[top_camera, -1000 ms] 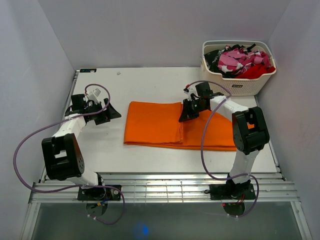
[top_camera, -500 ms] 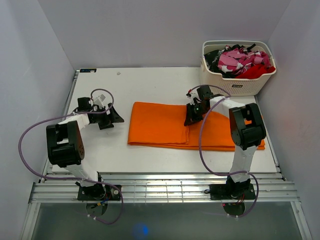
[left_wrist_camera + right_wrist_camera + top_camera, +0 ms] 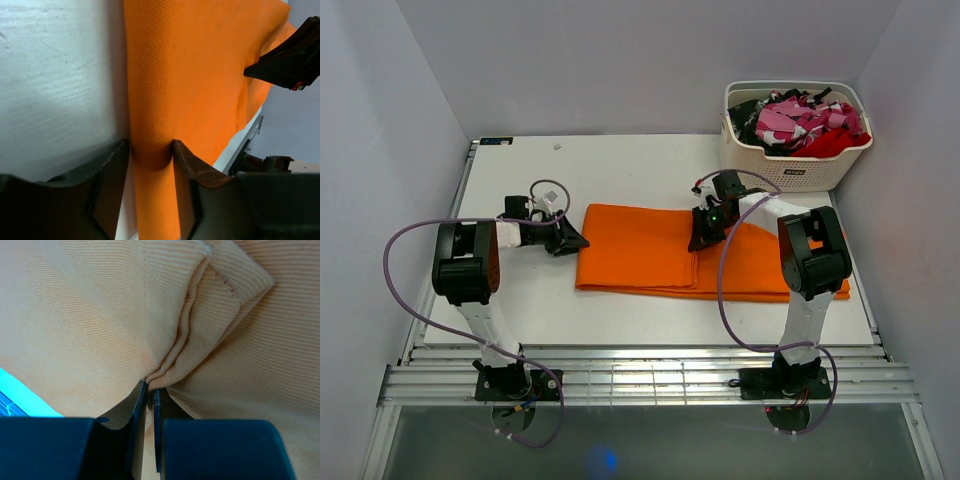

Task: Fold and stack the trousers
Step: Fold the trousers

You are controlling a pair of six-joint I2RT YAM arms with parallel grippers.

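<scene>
The bright-orange trousers [image 3: 640,250] lie folded in a long band across the middle and right of the table. My left gripper [image 3: 575,241] is at their left folded edge. In the left wrist view that rolled edge of the trousers [image 3: 200,75] fills the gap of the left gripper [image 3: 151,147], and both fingers press on it. My right gripper [image 3: 697,238] sits on the inner edge of the upper layer. In the right wrist view the right gripper [image 3: 149,387] is shut on a thin bunch of trouser [image 3: 90,315] layers.
A white basket [image 3: 800,172] holding red, pink-patterned and black clothes [image 3: 800,120] stands at the back right corner. Purple cables loop from both arms. The table's [image 3: 520,300] metal rails run along the near edge.
My left arm has swung right from the table's left side to the trousers' left edge and is closing on it. The trousers and right gripper shifted slightly right early on, then held.
</scene>
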